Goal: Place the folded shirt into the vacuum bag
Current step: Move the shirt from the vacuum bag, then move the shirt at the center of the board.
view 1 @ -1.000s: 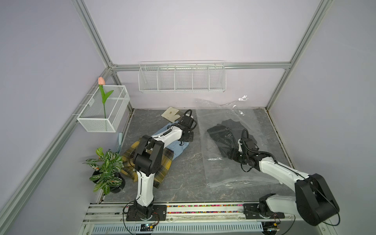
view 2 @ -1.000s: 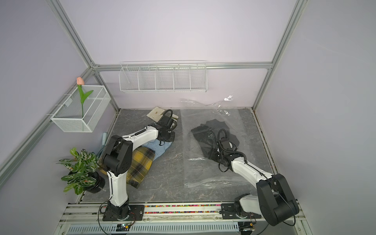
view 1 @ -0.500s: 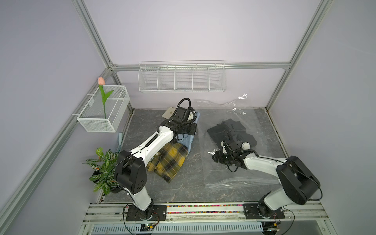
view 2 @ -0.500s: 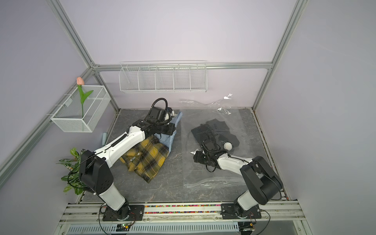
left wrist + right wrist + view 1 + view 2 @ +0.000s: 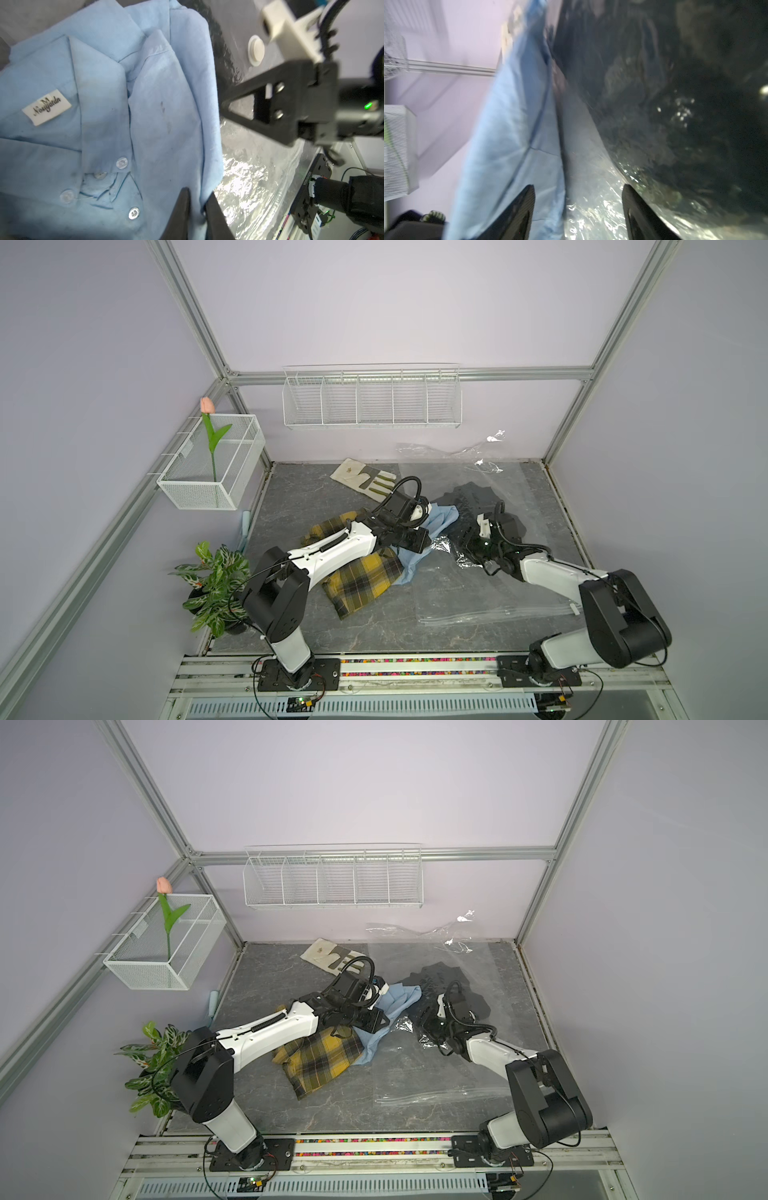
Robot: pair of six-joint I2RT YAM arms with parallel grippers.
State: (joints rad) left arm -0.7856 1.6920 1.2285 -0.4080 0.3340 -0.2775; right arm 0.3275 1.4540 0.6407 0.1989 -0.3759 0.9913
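Your left gripper has its jaws almost together, with a fold of the light blue shirt between them. You hold the shirt by the edge that faces the bag. The vacuum bag lies flat on the table to the right of this gripper, with a dark garment inside it. In both top views the shirt's long axis runs slantwise, from far-right to near-left. Its far end reaches well over the bag, where the plastic is crumpled. I cannot tell whether any part of the shirt is under the plastic. Your right gripper stands partly open just beside the shirt, on the bag's side, and it clamps nothing. In my judgement the left gripper should now let go and move back leftward, while the right one goes to the shirt's bag-side edge.
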